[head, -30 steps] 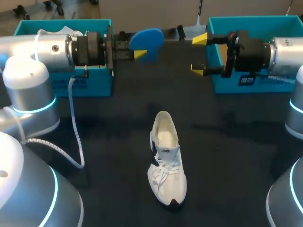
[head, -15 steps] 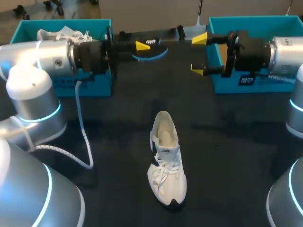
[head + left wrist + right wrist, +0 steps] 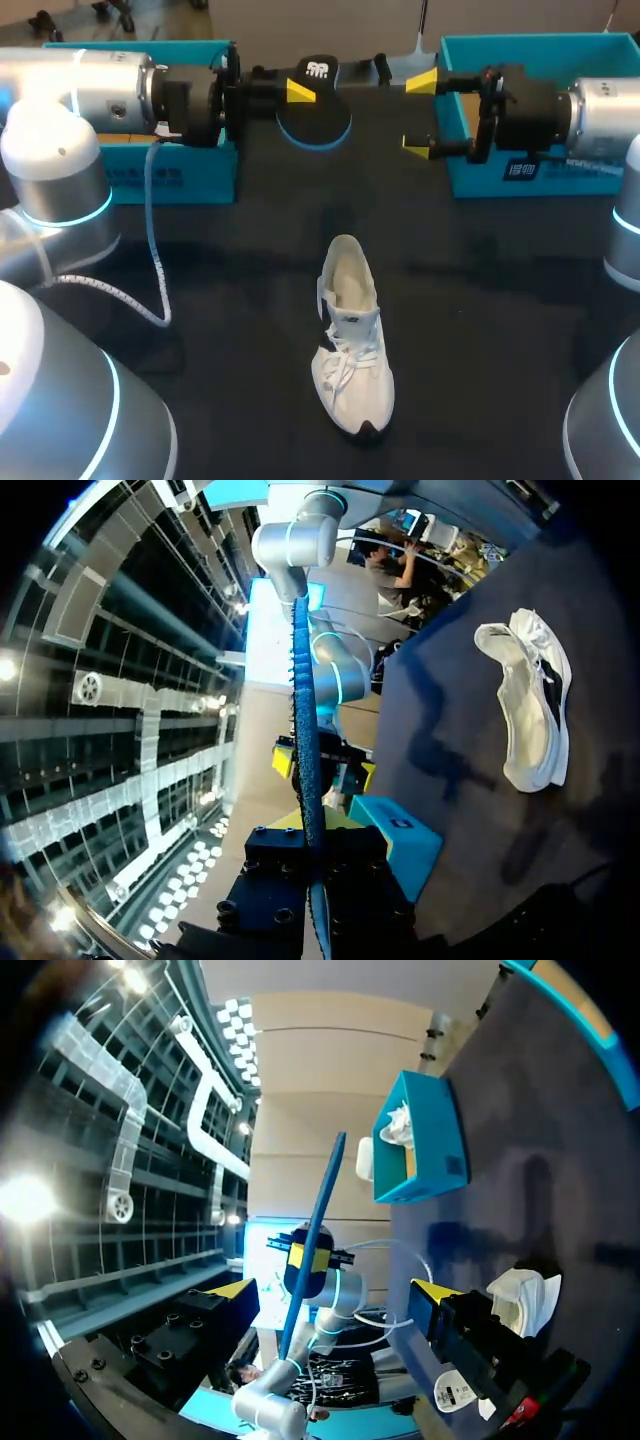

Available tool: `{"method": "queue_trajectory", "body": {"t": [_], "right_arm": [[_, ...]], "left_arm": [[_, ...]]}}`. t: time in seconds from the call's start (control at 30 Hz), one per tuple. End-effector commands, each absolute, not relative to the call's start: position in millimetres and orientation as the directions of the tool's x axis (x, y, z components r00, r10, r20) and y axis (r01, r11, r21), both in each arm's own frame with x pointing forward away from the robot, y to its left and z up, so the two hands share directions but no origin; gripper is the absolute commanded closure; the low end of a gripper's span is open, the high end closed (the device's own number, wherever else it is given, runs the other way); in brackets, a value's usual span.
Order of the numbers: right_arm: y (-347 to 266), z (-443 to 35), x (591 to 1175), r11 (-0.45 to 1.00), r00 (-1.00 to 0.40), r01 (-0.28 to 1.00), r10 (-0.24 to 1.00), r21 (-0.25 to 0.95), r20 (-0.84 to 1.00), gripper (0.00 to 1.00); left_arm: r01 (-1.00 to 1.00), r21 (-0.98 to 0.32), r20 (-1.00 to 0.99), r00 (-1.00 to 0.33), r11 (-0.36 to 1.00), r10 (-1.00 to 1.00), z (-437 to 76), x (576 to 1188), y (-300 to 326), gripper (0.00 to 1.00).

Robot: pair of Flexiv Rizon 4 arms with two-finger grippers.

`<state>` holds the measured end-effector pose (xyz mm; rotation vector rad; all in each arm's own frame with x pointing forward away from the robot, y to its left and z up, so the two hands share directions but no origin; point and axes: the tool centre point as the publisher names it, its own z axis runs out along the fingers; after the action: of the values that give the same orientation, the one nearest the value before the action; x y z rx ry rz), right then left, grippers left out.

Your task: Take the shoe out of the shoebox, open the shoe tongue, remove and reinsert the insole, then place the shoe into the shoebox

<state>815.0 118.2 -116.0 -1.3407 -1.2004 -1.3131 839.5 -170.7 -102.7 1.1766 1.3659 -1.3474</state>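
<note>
A white shoe (image 3: 352,335) lies on the black table (image 3: 500,300), toe toward me, tongue folded back; it also shows in the left wrist view (image 3: 530,710) and the right wrist view (image 3: 520,1295). My left gripper (image 3: 297,90) is shut on the heel end of the insole (image 3: 315,125), held in the air at the back middle with its dark top face up and a blue rim. The left wrist view shows the insole (image 3: 303,710) edge-on between the fingers. My right gripper (image 3: 420,115) stands open about a hand's width to the insole's right, empty (image 3: 333,1295).
A blue shoebox (image 3: 130,170) stands at the back left, partly hidden by my left arm; the right wrist view shows something white inside the box (image 3: 420,1140). A second blue shoebox (image 3: 545,60) stands at the back right. A white cable (image 3: 150,250) hangs from the left arm.
My left wrist has turned, so the insole went from upright with its blue underside facing me to lying flat with the dark top showing. The right arm and the shoe kept still.
</note>
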Motion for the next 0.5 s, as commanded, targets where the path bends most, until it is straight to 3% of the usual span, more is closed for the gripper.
{"method": "queue_trajectory", "body": {"t": [0.03, 0.23, 0.5], "right_arm": [[119.5, -116.2, 814.6, -0.145, -0.026, 0.989, 0.058, 0.034, 0.998, 0.00], [119.5, -116.2, 814.6, -0.145, -0.026, 0.989, 0.058, 0.034, 0.998, 0.00], [127.3, -115.0, 811.9, -0.131, -0.068, 0.989, 0.061, 0.075, 0.996, 0.00]], "left_arm": [[0.992, -0.111, -0.993, -0.108, -0.055, 0.041, -109.0, 851.0, -181.7, 1.00], [0.999, -0.014, -0.997, -0.011, -0.040, 0.074, -114.2, 853.2, -189.1, 1.00], [0.999, -0.006, -0.998, -0.004, -0.035, 0.067, -115.7, 853.1, -194.0, 1.00]]}}
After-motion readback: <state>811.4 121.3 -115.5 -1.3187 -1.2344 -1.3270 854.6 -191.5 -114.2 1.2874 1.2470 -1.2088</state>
